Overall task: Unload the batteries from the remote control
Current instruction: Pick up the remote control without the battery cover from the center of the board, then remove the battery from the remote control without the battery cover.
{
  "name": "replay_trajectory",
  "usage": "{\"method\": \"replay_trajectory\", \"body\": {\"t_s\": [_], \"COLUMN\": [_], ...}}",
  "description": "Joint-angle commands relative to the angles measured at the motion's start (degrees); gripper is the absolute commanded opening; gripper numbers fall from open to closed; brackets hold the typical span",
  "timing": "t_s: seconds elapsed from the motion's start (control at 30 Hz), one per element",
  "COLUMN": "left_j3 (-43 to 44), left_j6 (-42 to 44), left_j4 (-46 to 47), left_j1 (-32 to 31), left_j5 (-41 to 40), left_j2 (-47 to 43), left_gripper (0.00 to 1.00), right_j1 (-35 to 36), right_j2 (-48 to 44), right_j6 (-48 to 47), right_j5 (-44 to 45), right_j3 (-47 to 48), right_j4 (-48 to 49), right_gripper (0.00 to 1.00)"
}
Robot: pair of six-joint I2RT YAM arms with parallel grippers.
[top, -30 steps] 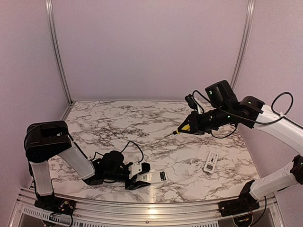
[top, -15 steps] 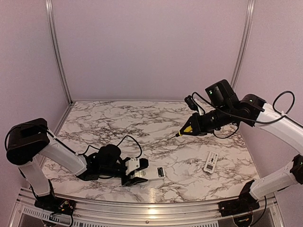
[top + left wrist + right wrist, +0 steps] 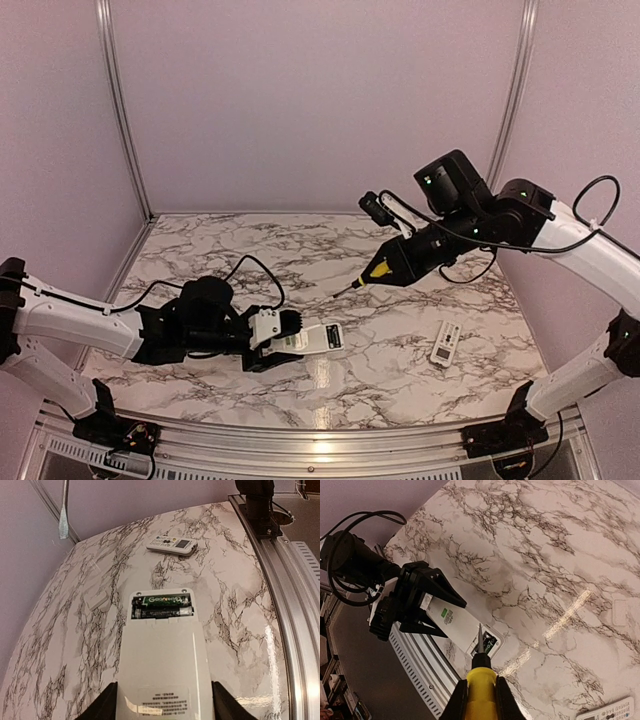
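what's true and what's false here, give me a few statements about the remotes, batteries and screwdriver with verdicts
1. The batteries sit in the open compartment of the held remote. True.
2. The left pincer grips the screwdriver. False: it grips the remote, and the right pincer is closed on the screwdriver.
3. A second remote lies on the table. True.
4. The second remote lies face down. False: its display and buttons face up.
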Motion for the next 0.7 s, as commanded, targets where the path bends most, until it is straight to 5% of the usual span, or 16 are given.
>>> {"method": "replay_trajectory", "body": {"t_s": [0.0,0.67], "left_j3": [2.71,2.91], "left_j6": [3.08,2.66], "left_j4": [-7.66,-16.37], "left_j1": [0.26,0.26], "left_j5": [-1.36,-2.03], "left_j2": [-4.67,-12.35], "left_gripper": [0.00,0.00], "right_j1": [3.27,12.14], "right_j2": [1.62,4.68], "right_j6": [-3.46,-9.05], "right_j5": [1.68,6.35], "right_j3": [3.36,6.63], "right_j4": [-2.42,-4.42], "right_gripper": [0.00,0.00]}}
